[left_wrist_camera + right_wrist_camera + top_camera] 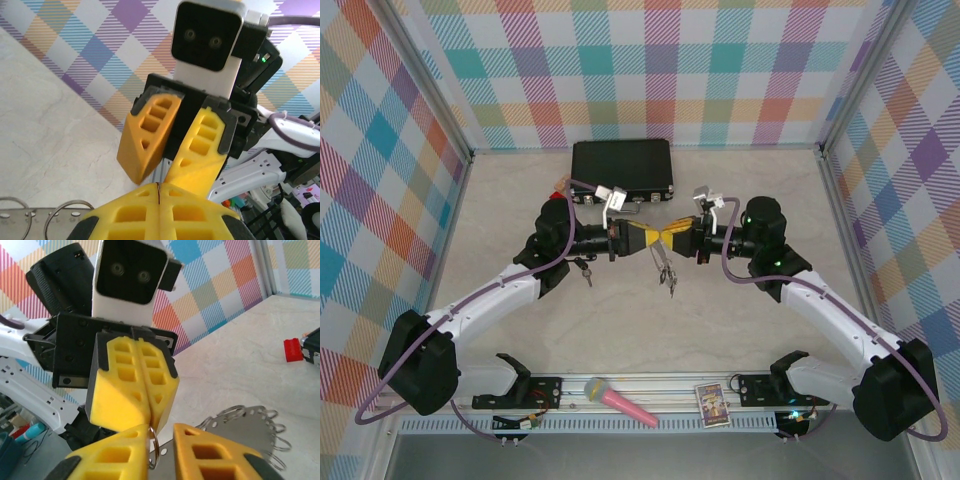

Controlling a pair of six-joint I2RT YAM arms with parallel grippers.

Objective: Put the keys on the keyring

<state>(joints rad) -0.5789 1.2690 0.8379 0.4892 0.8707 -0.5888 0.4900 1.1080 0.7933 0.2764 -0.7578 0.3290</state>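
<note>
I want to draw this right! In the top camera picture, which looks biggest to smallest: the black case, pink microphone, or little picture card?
1. black case, clearly biggest.
2 and 3. pink microphone and picture card look about alike: the microphone is longer, the card wider, so it's a tie.

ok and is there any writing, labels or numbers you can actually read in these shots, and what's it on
No text can be read in any view.
Print on the small card beside the pink microphone: colourful, but too small and blurred to read.
On the black case: no label or lettering can be made out.
</note>
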